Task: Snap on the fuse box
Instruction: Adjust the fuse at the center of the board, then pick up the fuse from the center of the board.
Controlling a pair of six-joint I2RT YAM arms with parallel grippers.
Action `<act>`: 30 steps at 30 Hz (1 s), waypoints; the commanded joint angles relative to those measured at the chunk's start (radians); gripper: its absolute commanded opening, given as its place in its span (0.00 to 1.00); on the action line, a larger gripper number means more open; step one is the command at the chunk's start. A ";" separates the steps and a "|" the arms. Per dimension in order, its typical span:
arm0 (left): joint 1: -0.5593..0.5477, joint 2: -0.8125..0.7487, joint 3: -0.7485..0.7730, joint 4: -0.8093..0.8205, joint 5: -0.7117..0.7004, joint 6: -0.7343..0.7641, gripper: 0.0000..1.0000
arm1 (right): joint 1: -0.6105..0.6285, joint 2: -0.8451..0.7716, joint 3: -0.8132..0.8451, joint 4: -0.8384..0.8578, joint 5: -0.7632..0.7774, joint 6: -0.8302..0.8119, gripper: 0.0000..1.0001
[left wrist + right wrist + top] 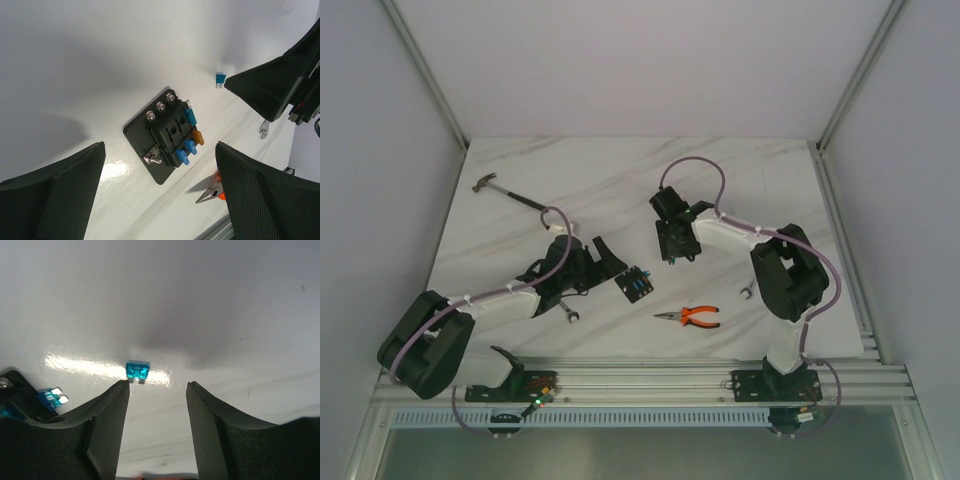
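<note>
no legible text, labels, numbers or signs

— The left arm?
— Stretched low across toward the middle, left gripper jaws spread wide.
— And the right?
— Elbow high, right gripper pointing down, jaws parted.

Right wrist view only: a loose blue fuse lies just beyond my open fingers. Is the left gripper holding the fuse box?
Observer: No. The left gripper is open and clear of the fuse box, which lies just ahead of it.
Operator: Is the box lying flat?
Observer: Yes, flat on the table, face up.
Operator: Anything beside it?
Observer: Orange-handled pliers, to its right, nearer the arm bases.
</note>
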 commanded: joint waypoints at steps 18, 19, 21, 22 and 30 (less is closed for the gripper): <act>0.016 -0.019 -0.014 -0.014 -0.017 0.020 1.00 | 0.005 0.136 0.141 -0.094 -0.053 0.081 0.45; 0.016 -0.019 -0.013 -0.014 -0.017 0.020 1.00 | 0.005 0.142 0.143 -0.099 -0.051 0.083 0.44; 0.016 -0.019 -0.015 -0.014 -0.016 0.021 1.00 | 0.006 0.154 0.151 -0.111 -0.045 0.085 0.41; 0.016 -0.019 -0.015 -0.014 -0.015 0.022 1.00 | 0.006 0.159 0.156 -0.120 -0.042 0.086 0.40; 0.018 -0.014 -0.014 -0.013 -0.013 0.023 1.00 | 0.016 0.196 0.177 -0.154 -0.019 0.081 0.36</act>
